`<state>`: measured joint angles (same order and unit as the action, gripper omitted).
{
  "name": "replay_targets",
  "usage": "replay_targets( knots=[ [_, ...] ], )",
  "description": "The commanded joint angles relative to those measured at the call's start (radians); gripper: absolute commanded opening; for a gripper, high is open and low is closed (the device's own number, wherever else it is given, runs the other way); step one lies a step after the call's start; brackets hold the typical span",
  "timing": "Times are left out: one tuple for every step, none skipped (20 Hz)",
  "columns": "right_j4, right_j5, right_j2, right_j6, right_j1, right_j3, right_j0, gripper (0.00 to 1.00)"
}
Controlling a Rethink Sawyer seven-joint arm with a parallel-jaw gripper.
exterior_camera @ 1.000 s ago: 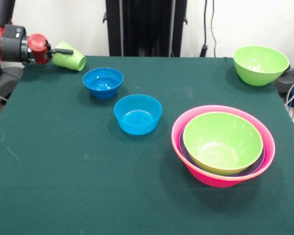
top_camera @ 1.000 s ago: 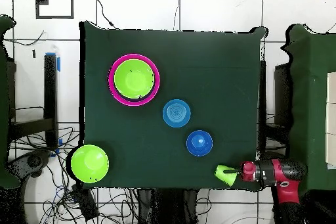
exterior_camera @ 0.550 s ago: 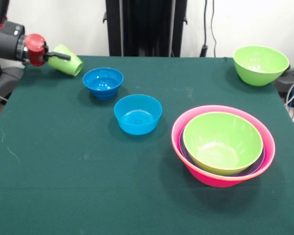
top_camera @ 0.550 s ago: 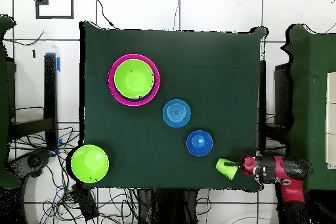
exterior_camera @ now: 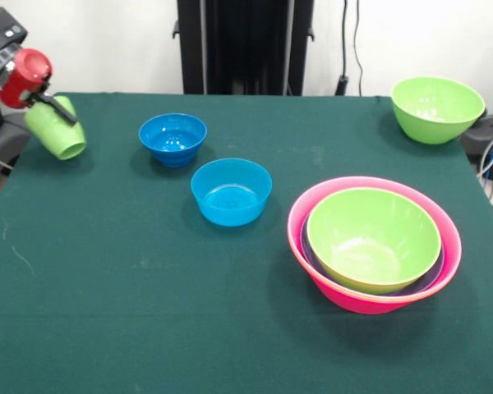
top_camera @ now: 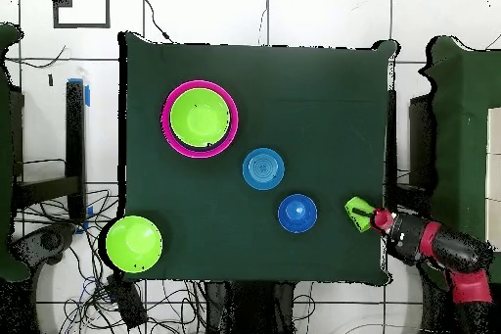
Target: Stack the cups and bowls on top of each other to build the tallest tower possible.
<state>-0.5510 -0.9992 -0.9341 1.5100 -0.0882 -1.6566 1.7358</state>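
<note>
One light-green cup (exterior_camera: 56, 127) is up off the desk (exterior_camera: 131, 312), clamped in my gripper (exterior_camera: 51, 105), whose black fingers (exterior_camera: 46, 99) pinch its wall. From the front it hangs at the desk's left edge, near the far left corner, tilted with its mouth pointing down and toward the desk's middle. From overhead the same cup (top_camera: 358, 213) shows at the right edge of the cloth, with the gripper (top_camera: 368, 217) and the red and black arm (top_camera: 435, 248) reaching in from beyond that edge.

Two small blue bowls sit upright on the desk, close together but apart. One blue bowl (exterior_camera: 172, 139) is nearer the far edge; the other blue bowl (exterior_camera: 231, 191) sits closer to the middle. Neither touches the cup.

Tower (exterior_camera: 373, 243): a big pink bowl (exterior_camera: 353, 297) sits outermost toward the right edge, a green bowl (exterior_camera: 373, 238) nested inside it, and a thin purple rim (exterior_camera: 431, 279) shows between the two. Overhead, the pile (top_camera: 201, 119) lies well apart from the blue pair.

A lone green bowl (exterior_camera: 437, 107) stands upright at the far right corner, by itself, well apart from the tower.

I cannot see any orange tumbler or orange bowl from either camera.
</note>
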Motion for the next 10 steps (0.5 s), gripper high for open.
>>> replay_targets(
  knots=[
    [-0.026,0.186,-0.009,0.13,-0.174,-0.149,-0.124,0.0],
    [-0.018,0.214,-0.004,0.153,-0.2,-0.169,-0.137,0.0],
    [-0.011,0.231,0.0,0.161,-0.212,-0.178,-0.145,0.0],
    [-0.007,0.256,0.004,0.186,-0.235,-0.195,-0.159,0.0],
    [-0.002,0.271,0.011,0.195,-0.249,-0.203,-0.169,0.0],
    [0.001,0.293,0.019,0.217,-0.275,-0.218,-0.184,0.0],
    [0.007,0.302,0.03,0.226,-0.289,-0.224,-0.196,0.0],
    [0.009,0.315,0.05,0.254,-0.314,-0.234,-0.216,0.0],
    [0.008,0.337,0.062,0.268,-0.326,-0.241,-0.229,0.0],
    [0.008,0.358,0.073,0.282,-0.337,-0.248,-0.242,0.0]
  ],
)
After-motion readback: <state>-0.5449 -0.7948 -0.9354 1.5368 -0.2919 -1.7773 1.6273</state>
